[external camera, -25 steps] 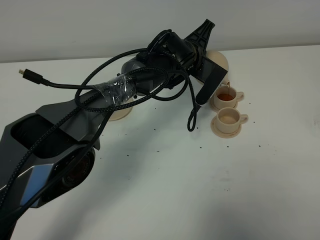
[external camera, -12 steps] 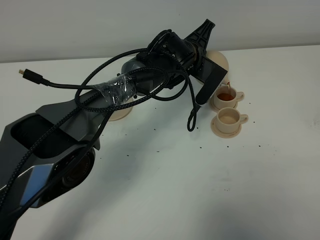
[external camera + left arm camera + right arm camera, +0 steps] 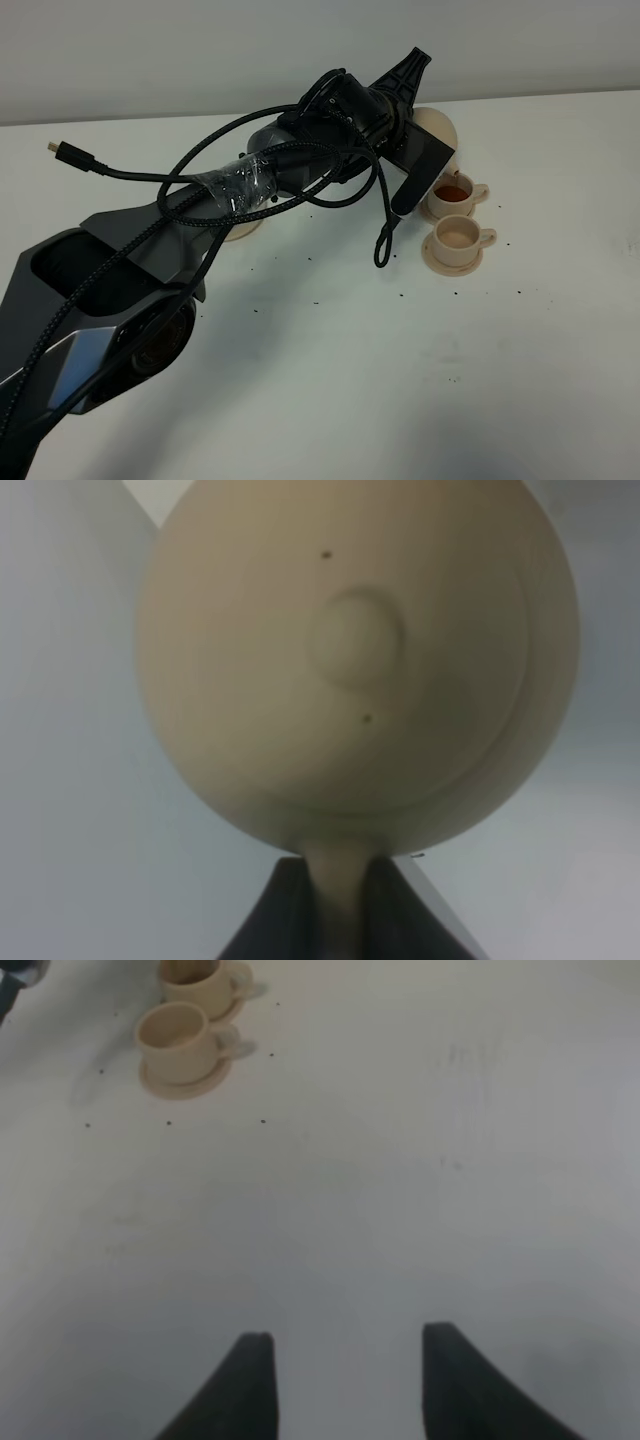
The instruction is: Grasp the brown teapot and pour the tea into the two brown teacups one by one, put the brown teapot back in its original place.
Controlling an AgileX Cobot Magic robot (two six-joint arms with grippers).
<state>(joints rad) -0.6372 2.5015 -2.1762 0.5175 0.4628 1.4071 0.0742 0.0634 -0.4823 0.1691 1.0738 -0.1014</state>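
My left gripper [image 3: 418, 112] reaches across to the right and is shut on the brown teapot's [image 3: 438, 126] handle. It holds the teapot tilted just above the far teacup [image 3: 455, 193], which contains brown tea. The near teacup [image 3: 457, 238] stands on its saucer right in front of the far one, with a pale inside. In the left wrist view the teapot [image 3: 355, 650] fills the frame, with its handle pinched in my left gripper [image 3: 340, 890]. My right gripper [image 3: 350, 1380] is open and empty over bare table. Both teacups [image 3: 180, 1035] show far off in the right wrist view.
A flat round tan saucer [image 3: 238, 230] lies on the white table [image 3: 400, 380], partly under my left arm. Loose black cables [image 3: 380, 240] hang from that arm, with a plug end [image 3: 55, 149] sticking out at the left. Small dark specks dot the table.
My left arm and its cables have shifted slightly to the right. The teapot stays tilted over the far teacup.
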